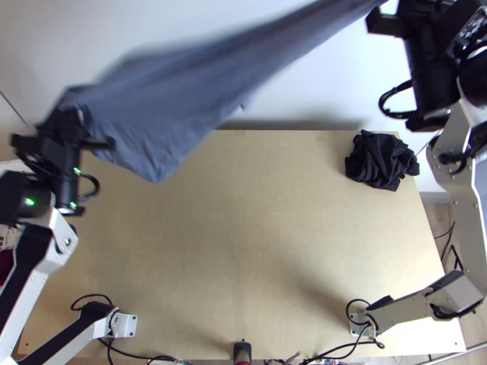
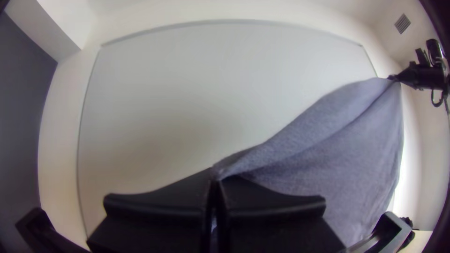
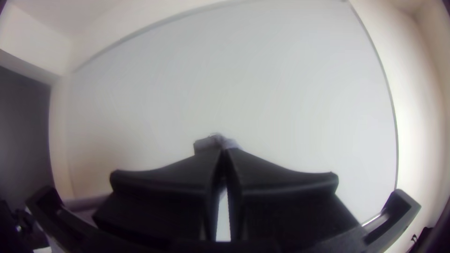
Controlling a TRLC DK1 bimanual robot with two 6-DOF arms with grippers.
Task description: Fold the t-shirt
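At the left, the left gripper (image 2: pixel 215 177) has its jaws closed on one gathered end of the shirt (image 1: pixel 182 91). From there the shirt's long axis slants across to the upper right of the top view, held aloft, with its broad loose part hanging off that line. Its lowest corner shows over the far left part of the counter (image 1: pixel 243 243), nearer the left gripper than the right. At the far end of the line, the right gripper (image 3: pixel 224 153) has its jaws closed on the other gathered end. Since the held line runs obliquely to the counter's far edge, the coming move probably needs both ends brought nearer and levelled, the right one farther, before the shirt is laid down.
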